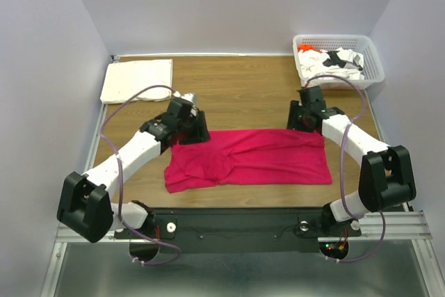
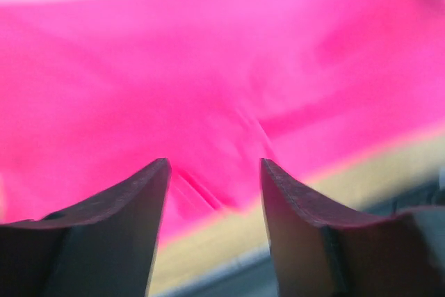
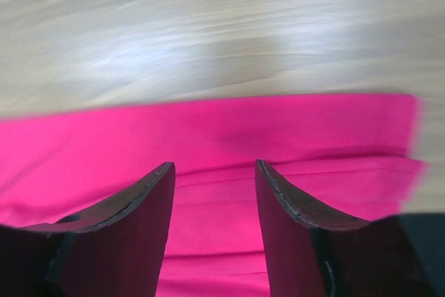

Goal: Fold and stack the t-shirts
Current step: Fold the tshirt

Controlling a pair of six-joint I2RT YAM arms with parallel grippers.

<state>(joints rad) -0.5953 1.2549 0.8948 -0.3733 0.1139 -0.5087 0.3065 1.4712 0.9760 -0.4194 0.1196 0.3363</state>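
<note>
A magenta-red t-shirt lies folded into a long band across the middle of the table. My left gripper hovers at its far left corner, jaws open; the left wrist view shows the gripper with pink cloth beyond the tips and nothing between them. Over the far right corner my right gripper is open too. In the right wrist view that gripper sits just above the shirt's far edge, empty. A cream-white t-shirt lies folded at the back left.
A white lattice basket at the back right corner holds crumpled white, black-printed and orange t-shirts. Bare wooden tabletop stretches behind the magenta shirt. Metal rails edge the table, and the arm bases sit at the near edge.
</note>
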